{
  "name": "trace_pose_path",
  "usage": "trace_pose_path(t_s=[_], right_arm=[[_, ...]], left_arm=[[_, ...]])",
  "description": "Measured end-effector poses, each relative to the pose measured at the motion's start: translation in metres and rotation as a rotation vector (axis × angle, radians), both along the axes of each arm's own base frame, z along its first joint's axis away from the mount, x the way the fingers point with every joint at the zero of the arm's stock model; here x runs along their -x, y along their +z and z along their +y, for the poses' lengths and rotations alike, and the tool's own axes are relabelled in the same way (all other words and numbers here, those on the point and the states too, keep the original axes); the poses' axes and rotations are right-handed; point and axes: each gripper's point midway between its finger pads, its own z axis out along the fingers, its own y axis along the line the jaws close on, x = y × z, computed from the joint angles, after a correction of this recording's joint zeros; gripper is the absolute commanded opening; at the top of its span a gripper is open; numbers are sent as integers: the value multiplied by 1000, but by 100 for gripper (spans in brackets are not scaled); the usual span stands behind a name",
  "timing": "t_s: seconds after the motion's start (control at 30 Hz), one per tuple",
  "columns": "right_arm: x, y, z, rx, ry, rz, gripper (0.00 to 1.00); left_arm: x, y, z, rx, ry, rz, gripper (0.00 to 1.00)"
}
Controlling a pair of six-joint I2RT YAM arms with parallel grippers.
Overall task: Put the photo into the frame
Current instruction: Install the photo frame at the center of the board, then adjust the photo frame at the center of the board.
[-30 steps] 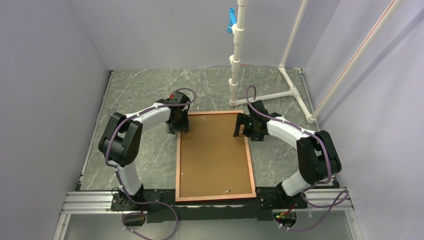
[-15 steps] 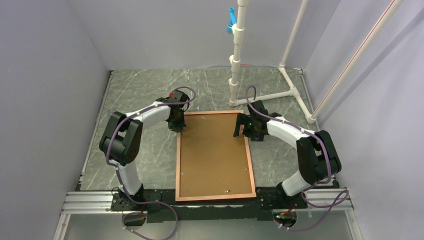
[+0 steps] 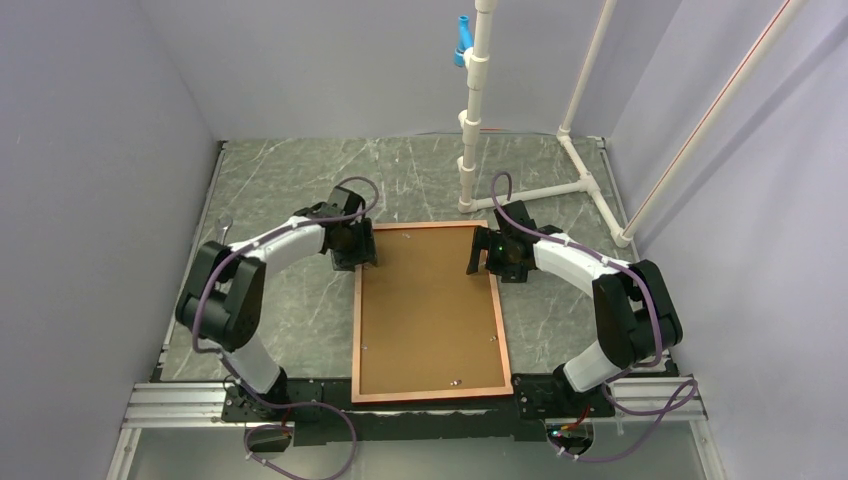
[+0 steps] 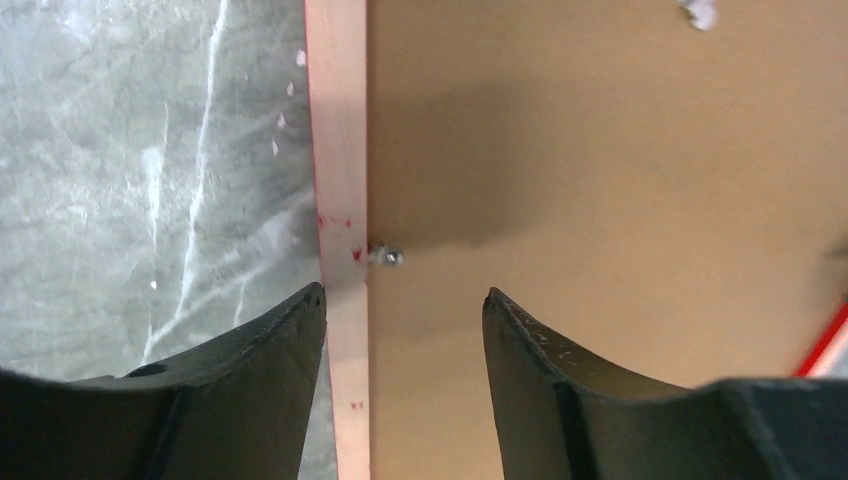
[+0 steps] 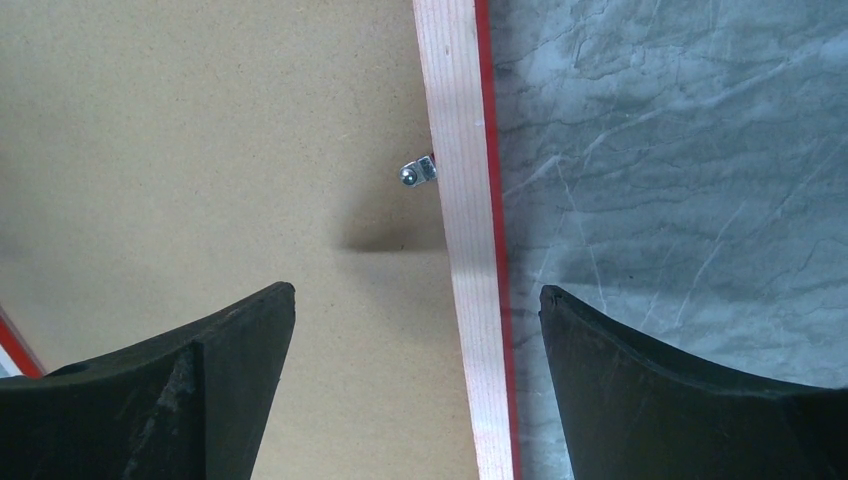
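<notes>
The frame (image 3: pixel 356 330) lies flat in the middle of the table, orange-brown rim up, with a brown backing board (image 3: pixel 428 310) filling it. The photo is hidden. My left gripper (image 3: pixel 356 256) hovers open over the frame's far left rim (image 4: pixel 340 150), one finger outside it and one over the board, just short of a small metal clip (image 4: pixel 388 256). My right gripper (image 3: pixel 481 262) hovers open over the far right rim (image 5: pixel 460 220), which shows a red outer edge, and straddles it below another clip (image 5: pixel 418 172). Neither gripper holds anything.
A white pipe stand (image 3: pixel 470 150) rises behind the frame, with its base tubes (image 3: pixel 590 185) running to the back right. Grey walls close in the marble table (image 3: pixel 280 180) on three sides. An aluminium rail (image 3: pixel 180 405) lines the near edge.
The left gripper shut briefly and has opened again over the left rim. The left arm's elbow has swung outward to the left. The right arm and the frame have not moved.
</notes>
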Motion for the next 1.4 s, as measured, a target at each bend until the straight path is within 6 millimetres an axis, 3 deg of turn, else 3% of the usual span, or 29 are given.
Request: trace_pose_path(t_s=[0.2, 0.3, 0.43, 0.67, 0.8, 1.03, 1.27, 1.4], right_arm=[[1, 7, -1, -2, 1, -16, 96], [3, 14, -3, -4, -2, -34, 96], [12, 15, -7, -5, -4, -38, 96], [38, -6, -16, 18, -13, 34, 96], [45, -12, -16, 17, -9, 60, 95], [47, -12, 5, 26, 57, 65, 95], [46, -13, 33, 75, 131, 95, 95], [34, -11, 52, 72, 158, 84, 95]], left_arm=[[6, 42, -7, 123, -14, -90, 64], [15, 48, -6, 144, -22, -111, 62], [43, 27, 8, 111, -14, -57, 56], [83, -14, 25, 54, -7, 57, 44], [85, -18, 18, 76, -23, 41, 34], [86, -16, 11, 108, -16, 1, 2], [99, -14, 25, 101, 40, -48, 0], [102, -13, 40, 62, 103, -77, 0]])
